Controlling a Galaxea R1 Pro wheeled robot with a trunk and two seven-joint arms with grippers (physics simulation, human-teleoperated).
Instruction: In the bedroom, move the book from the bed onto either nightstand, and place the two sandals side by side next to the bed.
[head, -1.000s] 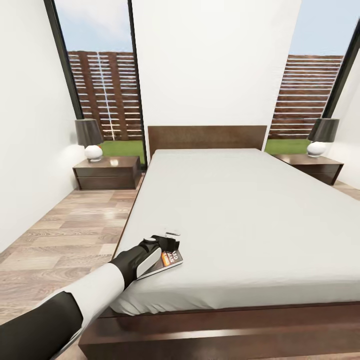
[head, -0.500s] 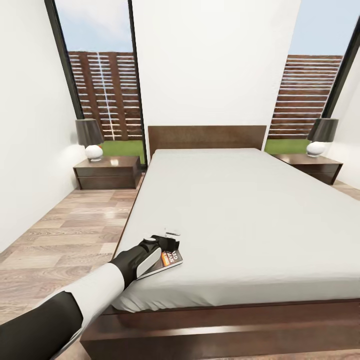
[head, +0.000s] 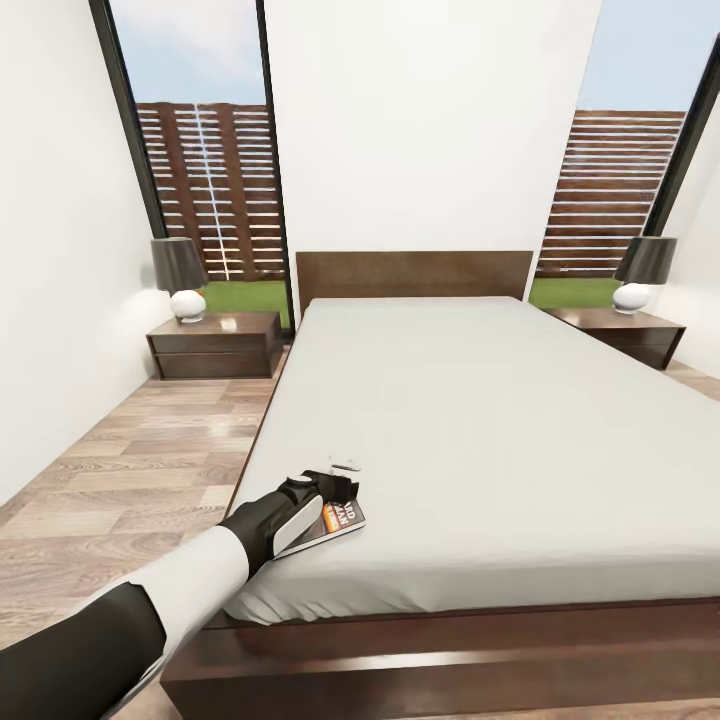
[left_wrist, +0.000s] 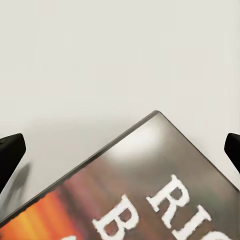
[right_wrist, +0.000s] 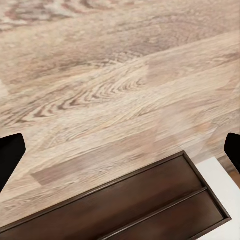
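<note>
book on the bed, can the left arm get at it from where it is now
Probably yes. The left pincer hangs right over the book near the bed's foot corner, its fingers spread to either side of the cover, with nothing between them.

Two table lamps stand in the room. The left lamp (head: 179, 279) has a dark shade and a round white base, and it stands near the left wall. The right lamp (head: 643, 272) looks the same and stands at the far right side. Behind each lamp there is a tall window with a black frame (head: 268, 150). Through the glass, a brown slatted fence (head: 205, 190) is visible, with a strip of green grass (head: 245, 296) below it and pale blue sky above. Between the windows, the white wall (head: 430, 120) is plain. The floor (head: 130, 470) is made of light wood planks, with clear grain in the right wrist view.
</note>
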